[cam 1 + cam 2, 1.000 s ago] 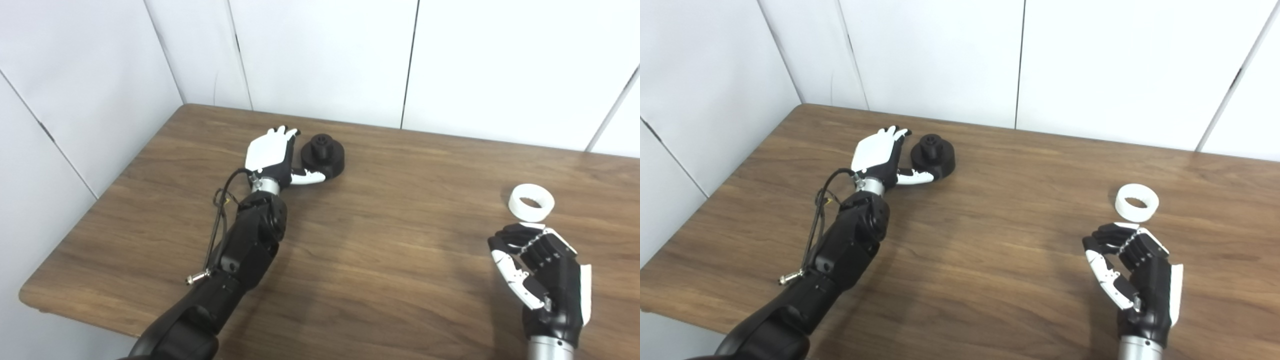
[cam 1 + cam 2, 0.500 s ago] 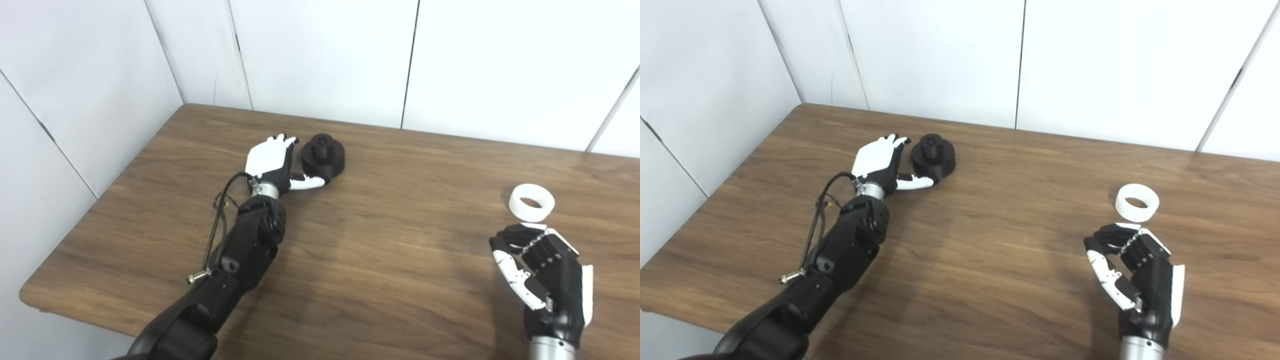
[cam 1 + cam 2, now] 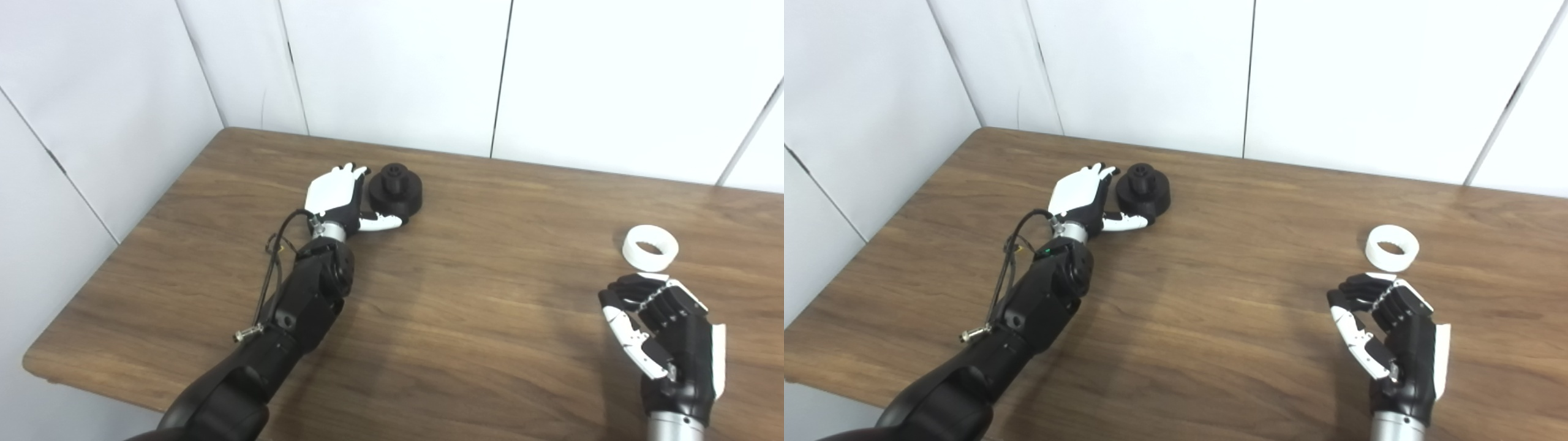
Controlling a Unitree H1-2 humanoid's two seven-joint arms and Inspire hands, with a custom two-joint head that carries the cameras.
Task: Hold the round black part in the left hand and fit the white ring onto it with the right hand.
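The round black part (image 3: 396,192), a disc with a raised hub, lies on the table at the far left of centre. My left hand (image 3: 338,198) rests open just left of it, fingers stretched along its left side and the thumb lying under its near edge. The white ring (image 3: 650,247) lies flat on the table at the right. My right hand (image 3: 664,331) hovers just in front of the ring, fingers curled loosely and apart from the thumb, holding nothing.
The brown wooden table (image 3: 478,294) meets white wall panels (image 3: 392,67) at the back and left. A cable loop (image 3: 272,257) hangs along my left forearm.
My left hand has shifted slightly right toward the black part. The right hand and the ring have stayed where they were.
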